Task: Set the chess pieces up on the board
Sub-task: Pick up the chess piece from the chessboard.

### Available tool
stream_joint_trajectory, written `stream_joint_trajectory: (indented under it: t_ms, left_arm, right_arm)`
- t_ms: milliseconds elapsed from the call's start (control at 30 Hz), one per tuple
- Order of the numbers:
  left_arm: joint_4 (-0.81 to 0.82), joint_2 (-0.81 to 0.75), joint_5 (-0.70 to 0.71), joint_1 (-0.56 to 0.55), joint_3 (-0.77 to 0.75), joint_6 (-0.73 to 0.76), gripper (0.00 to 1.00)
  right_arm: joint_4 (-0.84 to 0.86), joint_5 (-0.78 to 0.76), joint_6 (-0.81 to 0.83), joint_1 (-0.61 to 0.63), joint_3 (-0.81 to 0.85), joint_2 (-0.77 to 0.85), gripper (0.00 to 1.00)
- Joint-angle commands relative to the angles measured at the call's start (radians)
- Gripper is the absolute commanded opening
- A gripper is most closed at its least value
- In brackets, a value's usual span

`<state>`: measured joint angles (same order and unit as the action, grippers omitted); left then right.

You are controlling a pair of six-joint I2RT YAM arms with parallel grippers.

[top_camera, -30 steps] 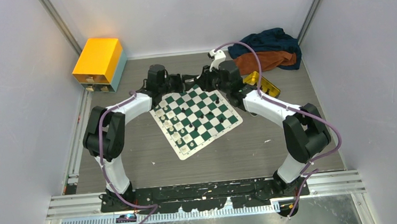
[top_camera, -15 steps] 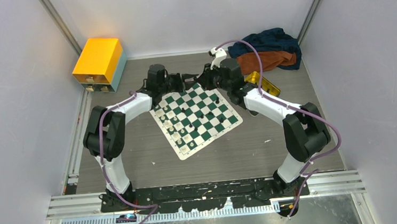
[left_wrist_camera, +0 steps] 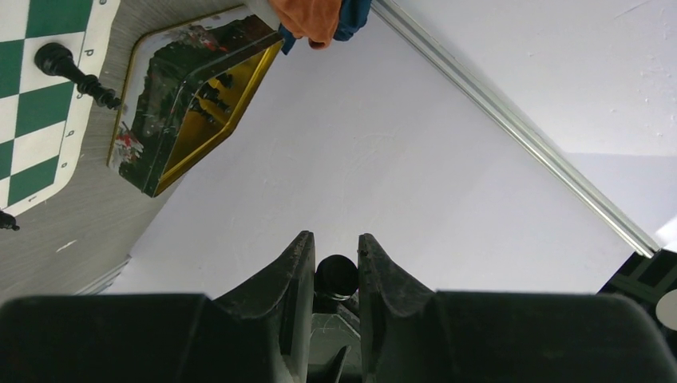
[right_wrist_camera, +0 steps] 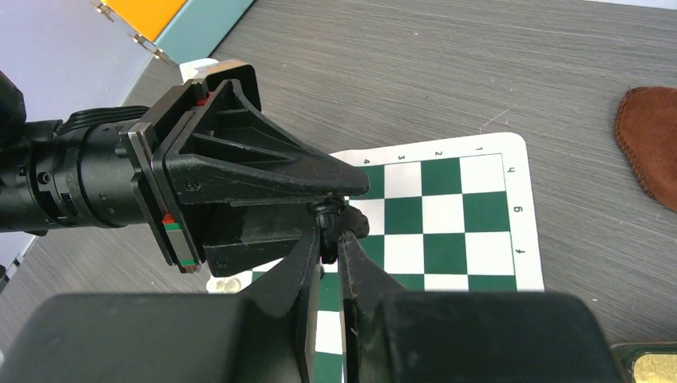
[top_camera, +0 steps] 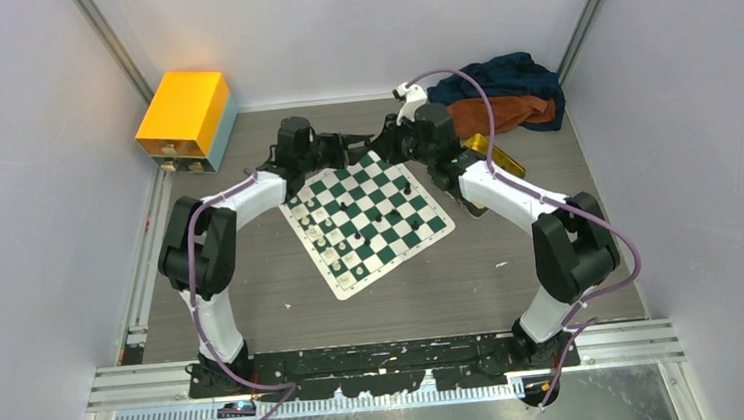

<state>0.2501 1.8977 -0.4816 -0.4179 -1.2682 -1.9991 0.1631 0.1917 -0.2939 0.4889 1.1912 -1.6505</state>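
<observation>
The green-and-white board [top_camera: 349, 288] lies askew mid-table with cream pieces [top_camera: 317, 226] along its left side and a few black ones [top_camera: 372, 211] further in. Both grippers meet in the air over its far corner. My left gripper [left_wrist_camera: 334, 246] is shut on a black chess piece [left_wrist_camera: 335, 274], whose round head shows between the fingers. In the right wrist view, my right gripper [right_wrist_camera: 327, 243] pinches that same black piece [right_wrist_camera: 327, 217] from the other end, just off the left gripper's tips [right_wrist_camera: 351, 185]. In the top view the left gripper [top_camera: 345, 152] and right gripper [top_camera: 383, 149] nearly touch.
A gold tin [left_wrist_camera: 199, 104] holding black pieces sits right of the board, also the tin [top_camera: 494, 156] in the top view. One black piece [left_wrist_camera: 76, 72] stands near the board's border. An orange box [top_camera: 185, 119] stands far left; a cloth pile [top_camera: 499, 95] far right.
My right gripper has narrowed its jaws onto the black piece and edged slightly toward the far wall. The left gripper kept its grip and barely moved.
</observation>
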Motion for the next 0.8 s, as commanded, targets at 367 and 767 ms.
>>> stream_joint_trajectory:
  t_ms: [367,767]
  left_arm:
    - [-0.114,0.015,-0.004,0.021,-0.107,0.187,0.42]
    - [-0.49,-0.04,0.122,0.119,-0.223,0.662,0.42]
  right_arm:
    - [-0.067,0.013,0.015,-0.004,0.109,0.016,0.01]
    - [-0.533,-0.101,0.016,-0.006,0.444,-0.145,0.01]
